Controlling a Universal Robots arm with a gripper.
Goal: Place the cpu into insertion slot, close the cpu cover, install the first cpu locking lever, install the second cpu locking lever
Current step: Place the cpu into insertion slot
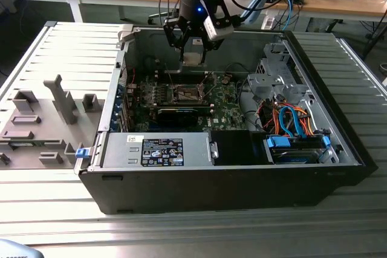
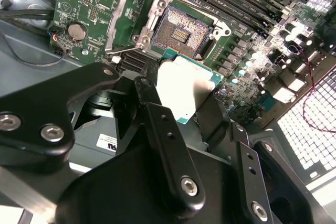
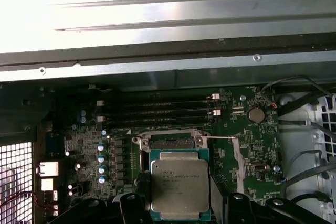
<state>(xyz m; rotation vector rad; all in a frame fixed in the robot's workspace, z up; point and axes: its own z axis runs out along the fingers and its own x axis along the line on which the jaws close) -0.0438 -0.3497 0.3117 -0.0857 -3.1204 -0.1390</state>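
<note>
My gripper (image 1: pixel 192 49) hangs inside the open computer case, shut on the cpu (image 1: pixel 192 59), a flat square chip with a pale silver top. In the second wrist view the cpu (image 2: pixel 186 90) sits between the black fingers (image 2: pixel 157 124), held level a little above the green board. The insertion slot (image 2: pixel 181 32) lies just beyond the chip's edge, dark and bare, with its pins showing. The cpu cover (image 2: pixel 116 22), a thin silver frame, is swung open beside the slot. In the first wrist view the cpu (image 3: pixel 180 182) hides most of the insertion slot (image 3: pixel 170 142).
A grey power supply (image 1: pixel 157 149) fills the case's near side. A drive cage (image 1: pixel 275 80) and orange and blue cables (image 1: pixel 290 119) crowd the exterior view's right. A black card (image 1: pixel 178 113) lies near the slot, memory slots (image 3: pixel 157 111) beyond it. Grey fixtures (image 1: pixel 42 119) stand outside the case.
</note>
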